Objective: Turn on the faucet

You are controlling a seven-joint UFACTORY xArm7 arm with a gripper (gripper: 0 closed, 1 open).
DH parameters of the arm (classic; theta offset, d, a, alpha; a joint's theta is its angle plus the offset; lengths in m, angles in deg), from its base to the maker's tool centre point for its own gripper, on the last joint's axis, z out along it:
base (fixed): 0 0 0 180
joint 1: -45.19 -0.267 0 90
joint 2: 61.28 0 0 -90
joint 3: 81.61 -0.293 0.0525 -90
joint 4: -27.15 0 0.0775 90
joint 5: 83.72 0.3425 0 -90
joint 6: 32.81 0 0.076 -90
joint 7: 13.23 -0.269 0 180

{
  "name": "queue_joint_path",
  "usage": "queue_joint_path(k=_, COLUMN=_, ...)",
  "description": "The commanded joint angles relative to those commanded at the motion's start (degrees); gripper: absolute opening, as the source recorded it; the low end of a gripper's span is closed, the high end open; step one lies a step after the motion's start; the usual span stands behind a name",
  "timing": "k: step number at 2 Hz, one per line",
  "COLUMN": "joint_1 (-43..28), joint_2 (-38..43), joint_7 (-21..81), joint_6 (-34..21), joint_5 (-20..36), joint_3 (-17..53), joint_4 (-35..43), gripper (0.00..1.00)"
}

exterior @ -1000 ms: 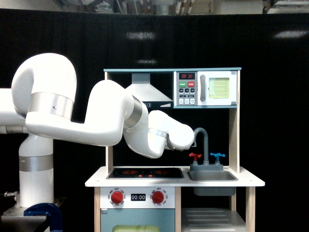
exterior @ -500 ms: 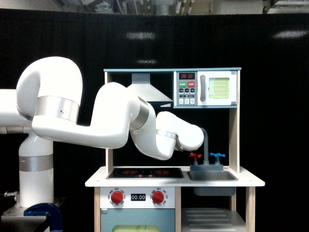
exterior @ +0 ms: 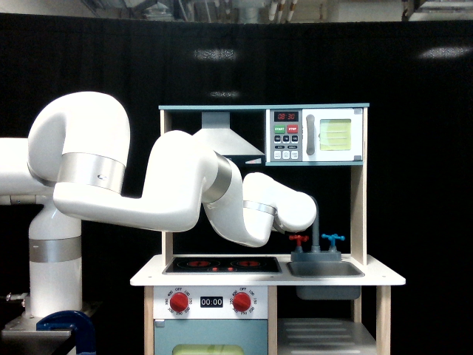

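The faucet [exterior: 315,235] stands at the back of the toy kitchen's sink, towards the exterior view's right. Only its grey upright stem and base show. The curved top of the spout is hidden behind the white end of my arm [exterior: 294,209]. A red cross handle [exterior: 298,239] sits left of the stem and a blue cross handle [exterior: 333,239] right of it. The arm's last white link hangs just above the red handle. No fingers of the gripper show; they are hidden behind the arm.
The grey sink [exterior: 326,271] lies below the faucet. A stove top [exterior: 222,264] with red burners lies under the arm's elbow. Above are a range hood [exterior: 235,144] and a toy microwave [exterior: 315,134]. A wooden post [exterior: 358,211] stands right of the faucet.
The arm has stretched toward the exterior view's right. Its end link now covers the spout's curved top, which showed fully one second ago.
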Motion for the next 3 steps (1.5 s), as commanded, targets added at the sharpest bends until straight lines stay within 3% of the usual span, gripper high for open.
queue_joint_path(k=1, joint_1=-2.6, joint_2=-2.4, joint_7=-1.9, joint_6=-5.2, joint_5=-3.3, joint_3=1.0, joint_4=8.4, gripper=1.00)
queue_joint_path(k=2, joint_1=-2.3, joint_2=-2.9, joint_7=-3.1, joint_6=-6.5, joint_5=-4.5, joint_3=0.4, joint_4=9.5, gripper=1.00)
queue_joint_path(k=3, joint_1=16.2, joint_2=-0.9, joint_7=-4.1, joint_6=-15.6, joint_5=-6.9, joint_3=-2.4, joint_4=0.4, gripper=1.00)
